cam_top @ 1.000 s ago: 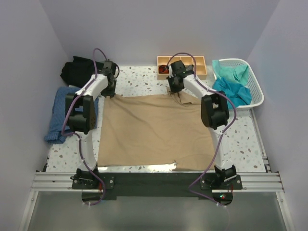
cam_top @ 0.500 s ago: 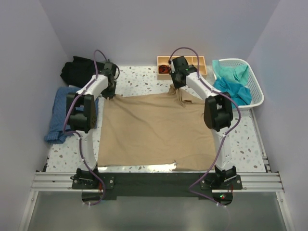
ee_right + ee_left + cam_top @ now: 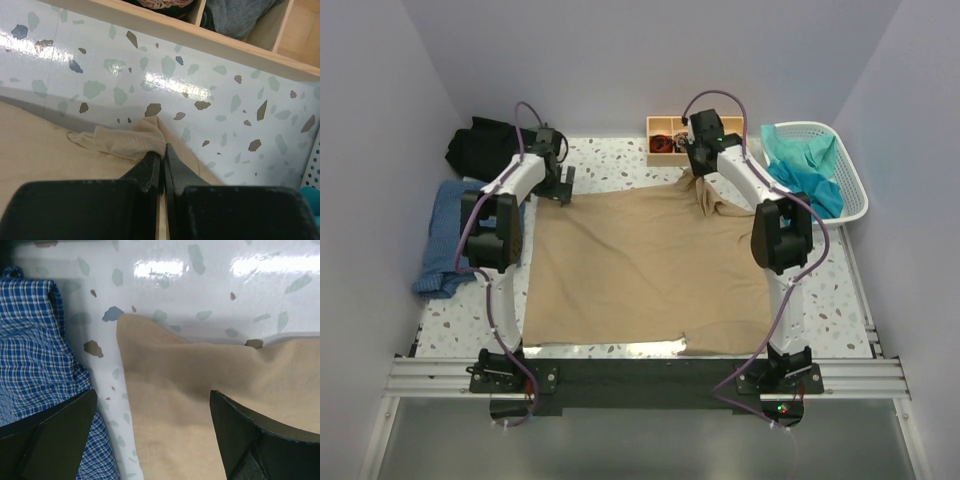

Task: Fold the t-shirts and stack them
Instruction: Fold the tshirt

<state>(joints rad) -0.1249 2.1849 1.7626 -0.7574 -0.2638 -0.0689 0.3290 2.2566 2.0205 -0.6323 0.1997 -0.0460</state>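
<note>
– The tan t-shirt [image 3: 640, 270], where is it found?
– It is spread flat in the middle of the table [image 3: 620, 165], with its near hem close by the arm bases. A blue checked shirt [image 3: 445, 240] is heaped just beside its left side.
– And how are the grippers seen?
– The left gripper [image 3: 152, 437] is held wide open over the far left corner of the tan cloth, and nothing is gripped. The right gripper [image 3: 162, 156] is closed on a small fold at the far right edge, which is drawn up into a peak.
– What is seen further back?
– A black shirt [image 3: 480, 145] is bunched in the far left corner. A wooden tray [image 3: 735, 135] is placed behind the right gripper, and teal shirts [image 3: 805, 185] are piled in the white basket [image 3: 857, 195].
</note>
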